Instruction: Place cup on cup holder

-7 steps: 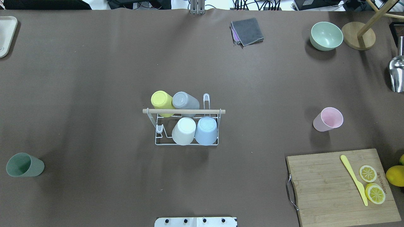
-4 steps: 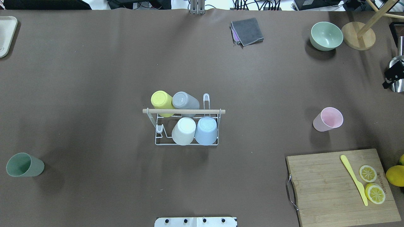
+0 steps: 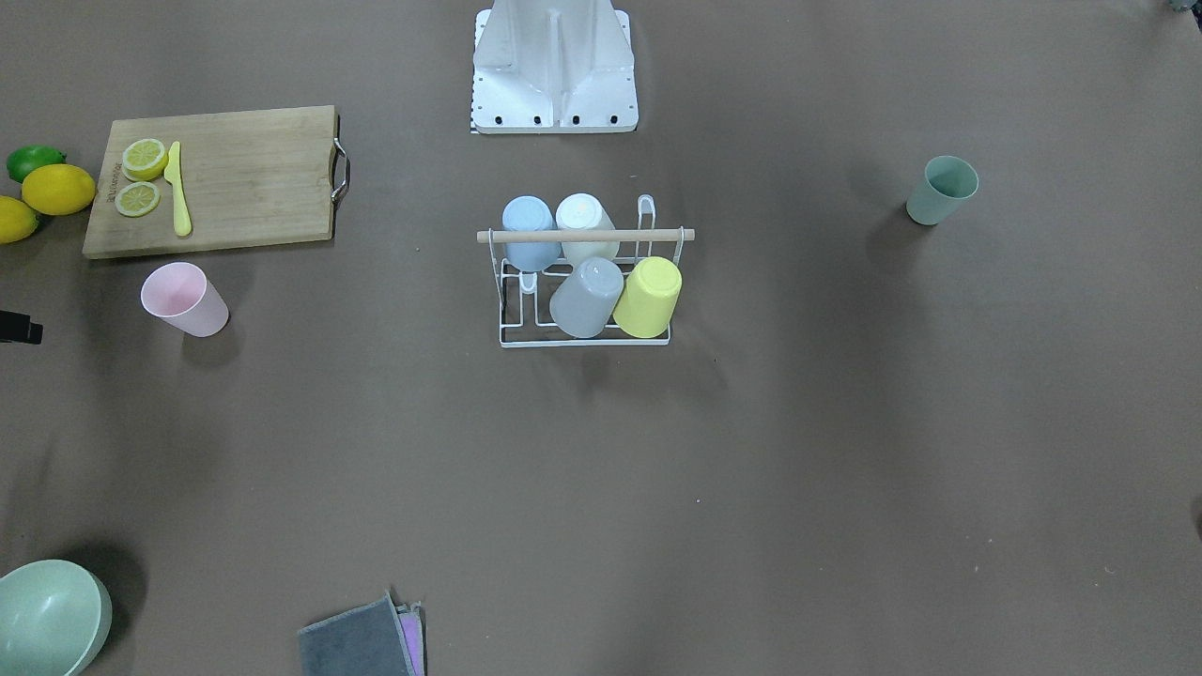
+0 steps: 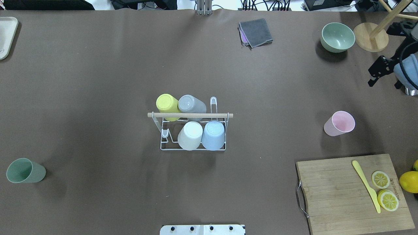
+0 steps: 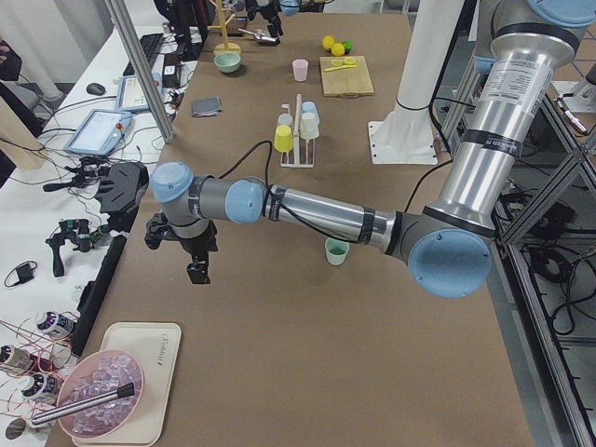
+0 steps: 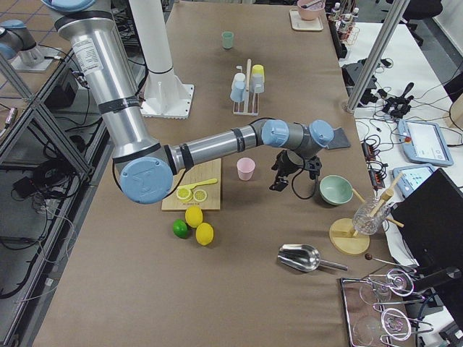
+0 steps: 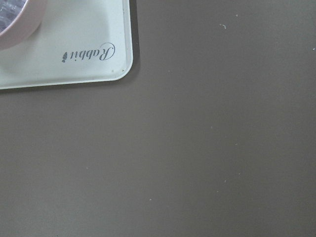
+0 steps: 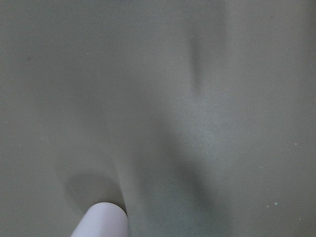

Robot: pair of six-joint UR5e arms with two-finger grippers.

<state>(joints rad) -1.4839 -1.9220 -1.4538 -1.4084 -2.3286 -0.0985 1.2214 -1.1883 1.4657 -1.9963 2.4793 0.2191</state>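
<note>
The white wire cup holder (image 4: pixel 192 115) with its wooden dowel stands mid-table and carries yellow, grey, white and blue cups upside down. It also shows in the front view (image 3: pixel 582 235). A pink cup (image 4: pixel 339 123) stands upright on the right, and its rim shows at the bottom of the right wrist view (image 8: pixel 101 222). A green cup (image 4: pixel 25 170) stands at the left. My right gripper (image 4: pixel 375 75) hovers at the right edge, beyond the pink cup; its jaws are open. My left gripper (image 5: pixel 196 276) hangs near the table's left end; I cannot tell its state.
A cutting board (image 4: pixel 336 192) with lemon slices and a yellow knife lies front right, with lemons beside it. A green bowl (image 4: pixel 338 37), a wooden stand (image 4: pixel 370 36) and a grey cloth (image 4: pixel 255 32) sit at the back. A white tray (image 7: pixel 74 49) lies by the left gripper.
My right arm has come further into the overhead view from the right edge, moving inward above the metal scoop. The cups and the holder have not moved.
</note>
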